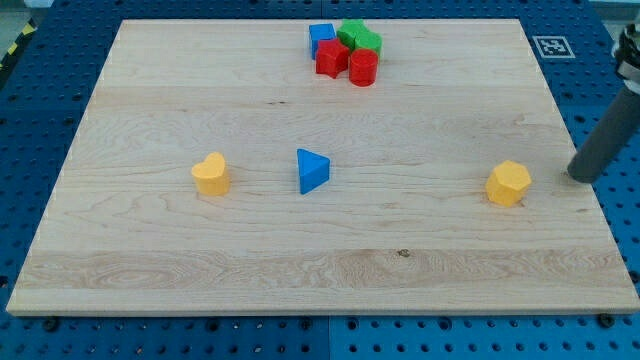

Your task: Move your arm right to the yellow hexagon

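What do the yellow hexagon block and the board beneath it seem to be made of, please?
The yellow hexagon block looks like matte moulded plastic or painted wood: uniform colour, no grain. The pale wooden board shows grain lines and a small knot, apparently unvarnished.

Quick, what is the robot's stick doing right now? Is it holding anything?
My tip: no gripper, so it holds nothing; it rests on the wooden board, just to the view's right of the yellow hexagon block, not touching it.

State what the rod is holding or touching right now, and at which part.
Nothing. My tip rests on the board to the view's right of the yellow hexagon, apart from it.
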